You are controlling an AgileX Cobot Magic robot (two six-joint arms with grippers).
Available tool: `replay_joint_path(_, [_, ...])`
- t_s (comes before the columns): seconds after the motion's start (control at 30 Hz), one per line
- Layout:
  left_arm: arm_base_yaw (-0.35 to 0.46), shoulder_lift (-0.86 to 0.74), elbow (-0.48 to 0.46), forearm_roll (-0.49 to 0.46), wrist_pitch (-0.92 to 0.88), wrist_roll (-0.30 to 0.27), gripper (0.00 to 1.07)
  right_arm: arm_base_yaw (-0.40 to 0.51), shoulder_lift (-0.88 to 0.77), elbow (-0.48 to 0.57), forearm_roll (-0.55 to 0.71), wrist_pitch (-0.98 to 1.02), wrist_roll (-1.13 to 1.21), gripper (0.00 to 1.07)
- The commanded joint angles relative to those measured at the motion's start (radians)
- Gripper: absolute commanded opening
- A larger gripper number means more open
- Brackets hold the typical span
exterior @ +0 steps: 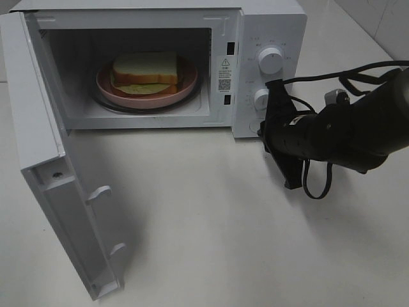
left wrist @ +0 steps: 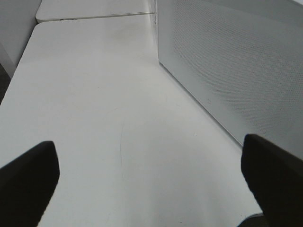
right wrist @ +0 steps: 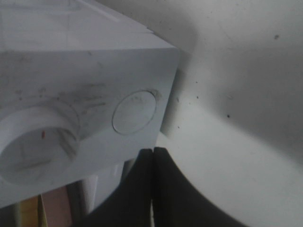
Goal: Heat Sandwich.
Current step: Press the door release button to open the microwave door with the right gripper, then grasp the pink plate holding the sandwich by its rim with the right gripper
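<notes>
Microwave [exterior: 281,25] stands on the white counter [exterior: 211,211]. Its door [exterior: 38,121] is swung fully open, away from the control panel side.

The sandwich [exterior: 146,71] lies inside the microwave cavity on a pink plate [exterior: 187,85]. White bread is uppermost, and a pale green filling shows at the edge facing the opening.

Right gripper [right wrist: 153,150]: it sits at the lower corner of the microwave's control panel, below the upper dial [exterior: 270,59]. Its fingers [right wrist: 137,189] are pressed together with nothing between them. In the right wrist view the tips are just beside the round flat button [right wrist: 134,111], which sits next to the lower dial [right wrist: 38,142]. Contact with the panel cannot be confirmed. The right arm [exterior: 358,128] reaches in from the side of the microwave opposite the door, with black cable [exterior: 316,185] looping beneath it.

Left gripper [left wrist: 147,146]: it is not visible in the exterior view. In its wrist view the fingers [left wrist: 28,184] stand wide apart and hold nothing. They are over bare counter, alongside a white panel with a fine dotted pattern [left wrist: 236,61]. Whether that panel is the microwave's door or its side wall cannot be told.
</notes>
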Motion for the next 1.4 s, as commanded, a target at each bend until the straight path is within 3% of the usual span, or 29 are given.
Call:
replay_joint_path(0.03, [0.002,-0.022,0.005,0.003,-0.011,-0.003,1.02,-0.007,-0.063,0.008,-0.012,0.131,-0.138,0.0])
replay_joint_path(0.83, [0.002,-0.022,0.005,0.003,-0.011,-0.003,1.02,-0.007,-0.247,0.002,-0.013,0.767,-0.958,0.04])
replay_joint_path(1.03, [0.002,-0.022,0.005,0.003,-0.011,-0.003,1.02,-0.007,-0.25,-0.053,-0.029,0.96,-1.195,0.05])
replay_joint_path(1.4, [0.002,-0.022,0.005,0.003,-0.011,-0.003,1.02,-0.007,-0.25,-0.194,-0.263,1.219,-1.634,0.08])
